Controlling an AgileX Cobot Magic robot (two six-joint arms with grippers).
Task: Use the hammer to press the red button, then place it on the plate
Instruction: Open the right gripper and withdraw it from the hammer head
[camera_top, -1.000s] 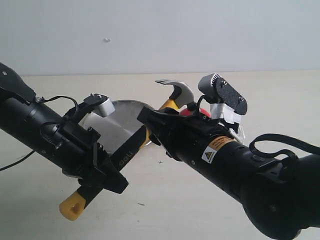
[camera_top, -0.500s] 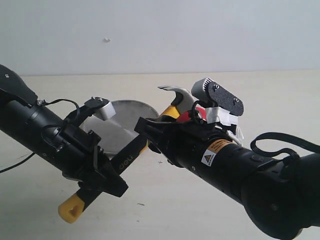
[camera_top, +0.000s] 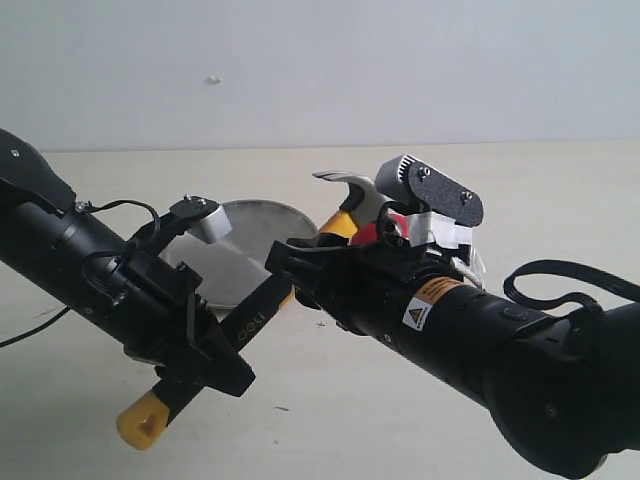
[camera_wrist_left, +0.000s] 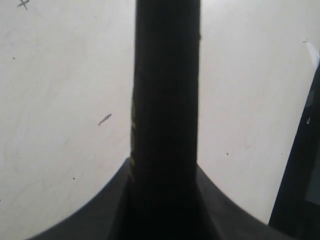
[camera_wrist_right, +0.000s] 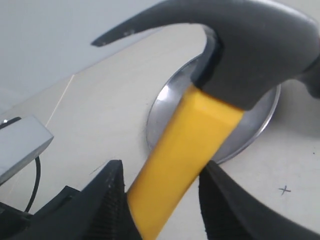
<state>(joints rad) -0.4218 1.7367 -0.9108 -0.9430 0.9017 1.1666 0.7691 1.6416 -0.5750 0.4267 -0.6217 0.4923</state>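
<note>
The hammer (camera_top: 262, 308) hangs slanted over the table, yellow end low at the left and dark head (camera_top: 352, 188) high by the red button (camera_top: 390, 225). Only a sliver of the button shows behind my right wrist. My left gripper (camera_top: 205, 362) is shut on the black handle (camera_wrist_left: 167, 100) near its lower end. My right gripper (camera_wrist_right: 162, 167) is shut on the yellow neck (camera_wrist_right: 195, 140) just below the head (camera_wrist_right: 250, 45); both fingers (camera_wrist_right: 107, 195) press against it. The silvery plate (camera_top: 250, 240) lies on the table behind the handle, and its rim (camera_wrist_right: 257, 121) shows under the head.
Both black arms fill the foreground. A cable loop (camera_top: 560, 285) rides on the right arm and a thin cable (camera_top: 25, 328) trails off at the left. The pale table (camera_top: 560, 200) runs back to a white wall. Small pen marks dot the table (camera_wrist_left: 105, 119).
The hammer and both grippers have shifted slightly down. The head has dipped a little beside the button. Both grips are unchanged.
</note>
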